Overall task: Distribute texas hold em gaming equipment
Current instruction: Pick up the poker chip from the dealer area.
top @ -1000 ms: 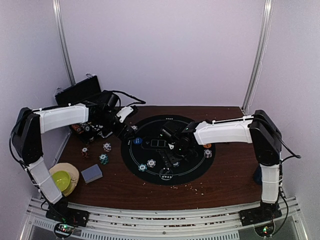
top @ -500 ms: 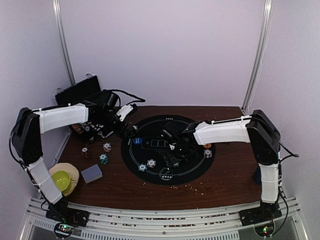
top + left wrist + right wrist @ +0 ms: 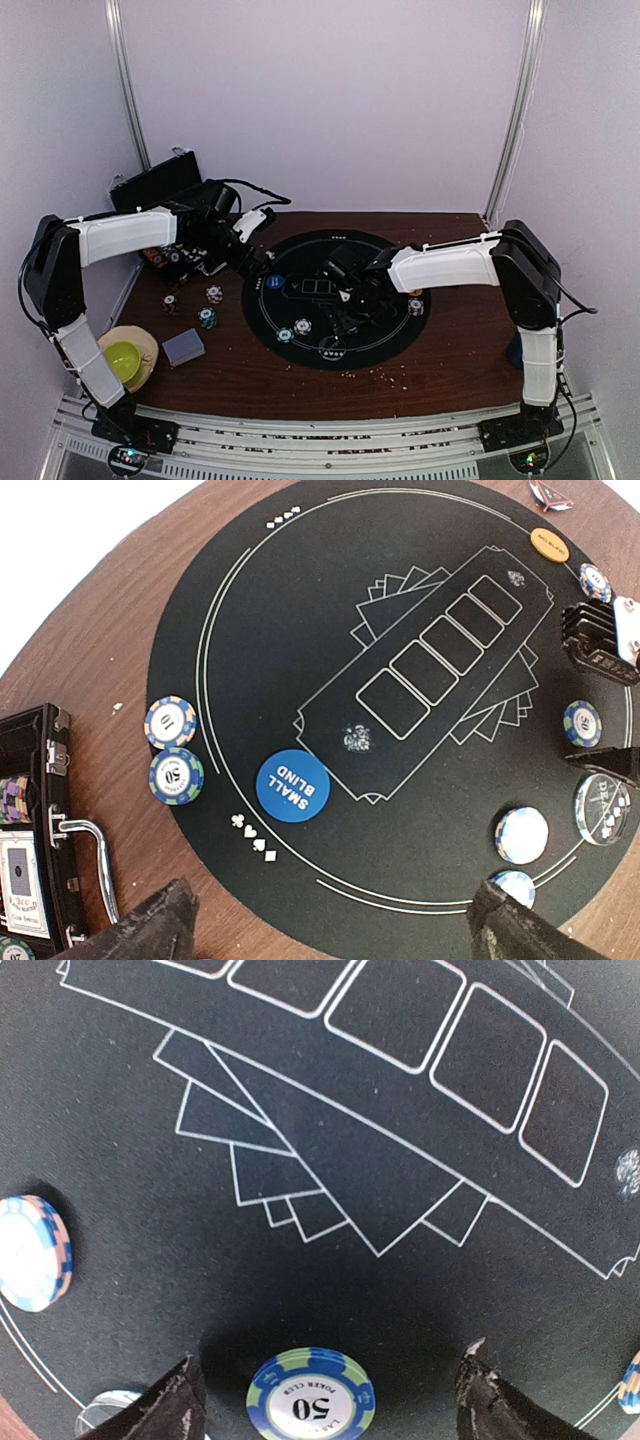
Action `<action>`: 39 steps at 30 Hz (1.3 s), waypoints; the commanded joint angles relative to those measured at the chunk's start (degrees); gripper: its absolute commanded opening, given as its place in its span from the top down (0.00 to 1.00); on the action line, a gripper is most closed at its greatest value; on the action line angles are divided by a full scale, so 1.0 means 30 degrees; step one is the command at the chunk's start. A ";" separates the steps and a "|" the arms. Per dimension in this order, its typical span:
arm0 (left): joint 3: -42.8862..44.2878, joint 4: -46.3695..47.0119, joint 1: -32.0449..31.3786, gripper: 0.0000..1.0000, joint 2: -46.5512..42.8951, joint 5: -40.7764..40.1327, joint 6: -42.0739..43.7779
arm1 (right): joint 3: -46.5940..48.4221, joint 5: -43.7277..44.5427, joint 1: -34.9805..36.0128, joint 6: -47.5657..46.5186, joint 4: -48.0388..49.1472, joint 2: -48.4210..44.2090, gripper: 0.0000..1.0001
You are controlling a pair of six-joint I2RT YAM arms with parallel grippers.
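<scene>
A round black poker mat (image 3: 300,262) lies mid-table. My right gripper (image 3: 330,1355) is open just above it, with a blue-green "50" chip (image 3: 310,1396) lying flat on the mat between its fingers (image 3: 172,1405), not gripped. Another chip (image 3: 32,1252) lies to its left. My left gripper (image 3: 330,935) is open and empty over the mat's left edge, near the blue "SMALL BLIND" disc (image 3: 293,786) and two chips (image 3: 172,750). An orange disc (image 3: 548,543) and a clear disc (image 3: 603,810) also lie on the mat. The card deck (image 3: 183,347) lies on the table at front left.
The black hinged case (image 3: 160,182) stands open at back left, with chips (image 3: 210,305) on the wood beside it. A yellow-green bowl on a plate (image 3: 122,358) sits at front left. A dark mug (image 3: 515,350) stands by the right arm's base.
My right gripper has shifted slightly left and nearer over the mat. The left arm has not moved.
</scene>
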 commanded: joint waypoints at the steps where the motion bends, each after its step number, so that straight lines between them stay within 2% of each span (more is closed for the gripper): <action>1: -0.0091 0.0596 0.0042 0.02 0.0290 0.0173 -0.0193 | -0.0657 -0.0083 -0.0079 0.0661 0.0455 0.0089 0.16; 11: -0.0091 0.0615 0.0059 0.02 0.0252 0.0078 -0.0154 | -0.1967 -0.0048 -0.0061 0.1682 0.1467 -0.0381 0.23; 28: -0.0091 0.0600 0.0047 0.02 0.0281 -0.0136 -0.0161 | -0.2679 0.0357 -0.0033 0.2648 0.1529 -0.0920 0.46; 36: -0.0092 0.0615 0.0055 0.02 0.0317 -0.0128 -0.0123 | -0.2327 0.0180 0.0393 0.2606 0.1090 -0.0777 0.50; 39: -0.0092 0.0592 0.0046 0.02 0.0318 -0.0127 -0.0131 | -0.2097 0.0148 0.0716 0.2582 0.0724 -0.0713 0.49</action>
